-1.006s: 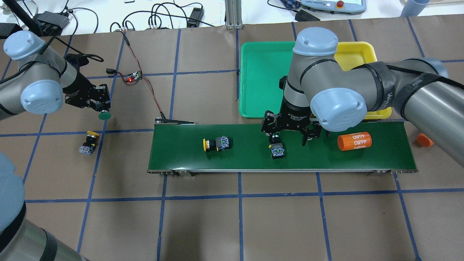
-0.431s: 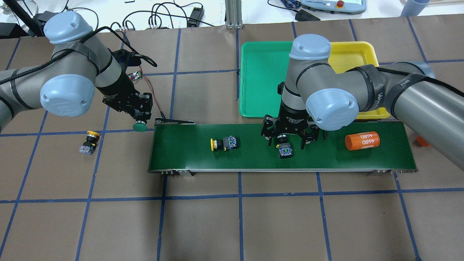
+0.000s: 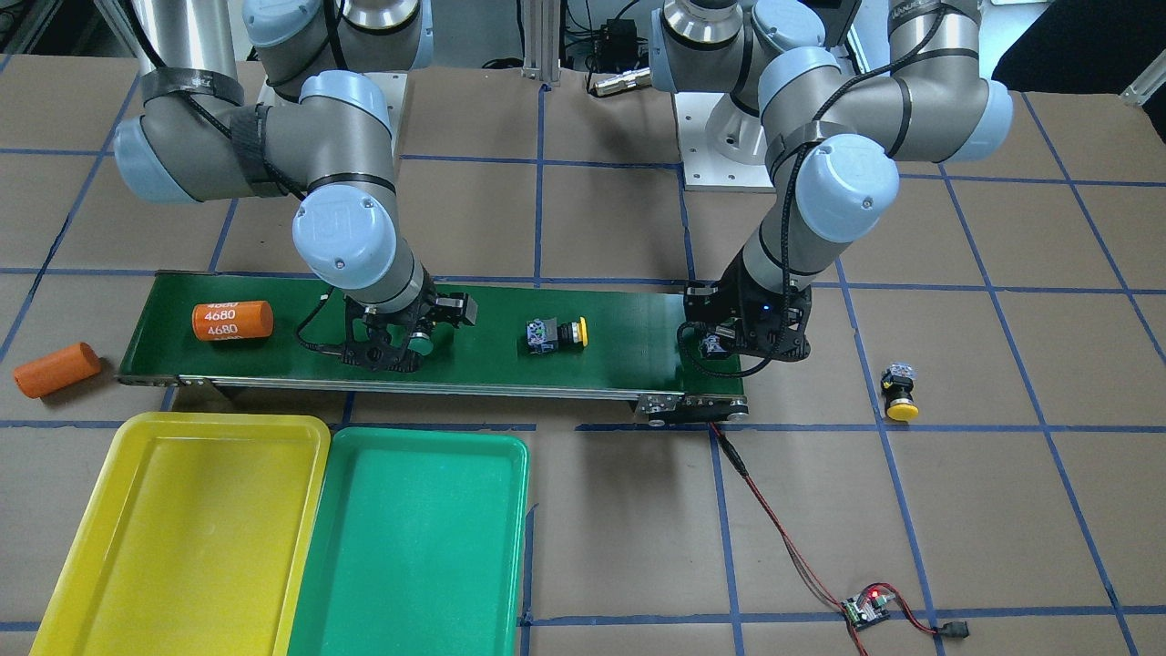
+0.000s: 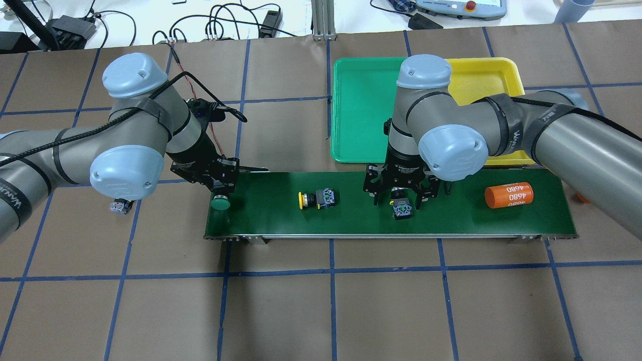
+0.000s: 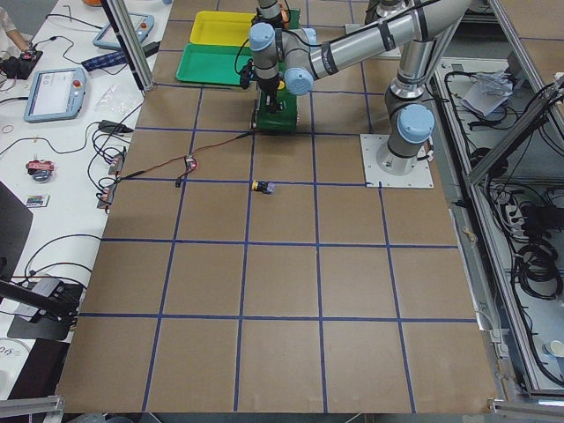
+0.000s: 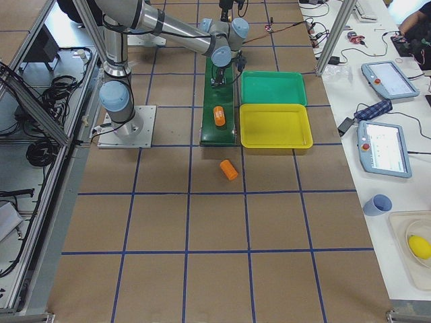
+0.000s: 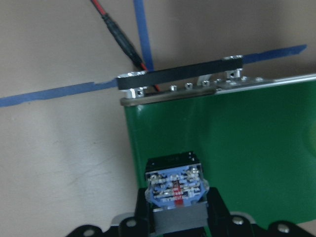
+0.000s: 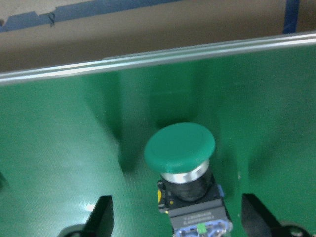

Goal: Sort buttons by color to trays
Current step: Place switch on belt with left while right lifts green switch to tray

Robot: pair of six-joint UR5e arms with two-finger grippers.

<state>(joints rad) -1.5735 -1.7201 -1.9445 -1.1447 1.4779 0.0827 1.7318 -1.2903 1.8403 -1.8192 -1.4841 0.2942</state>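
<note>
Left tool (image 4: 219, 189) pinched a green button (image 4: 220, 203) above the belt's (image 4: 451, 218) left end; right tool (image 4: 397, 198), spread, straddled a second green button (image 8: 180, 148).

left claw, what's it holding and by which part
The left claw holds a green-capped button, gripped across its contact block end, with the cap pointing away from the claw.

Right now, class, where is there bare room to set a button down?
Belt: bare between left gripper and yellow button, and between right gripper and cylinder. Green tray and yellow tray are bare too. Crowded where the right gripper straddles a green button.
</note>
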